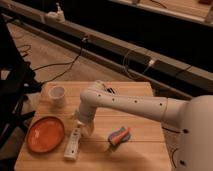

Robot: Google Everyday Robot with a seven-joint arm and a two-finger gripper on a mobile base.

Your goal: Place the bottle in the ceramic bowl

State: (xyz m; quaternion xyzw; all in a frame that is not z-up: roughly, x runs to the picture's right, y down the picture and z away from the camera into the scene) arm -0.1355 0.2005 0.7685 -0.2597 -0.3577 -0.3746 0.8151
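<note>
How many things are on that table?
5: orange bowl front left, cup behind it, white bottle beside the bowl with the hand at its far end, orange-and-blue object further right, black-and-white striped thing behind the arm. The arm may hide others.

I see dim, warm light from overhead. Table (150,145) moderately lit, floor (55,55) behind dark. White arm (135,103) brightest, faint glare. Gripper (83,126) shaded, just above bottle (72,146).
</note>
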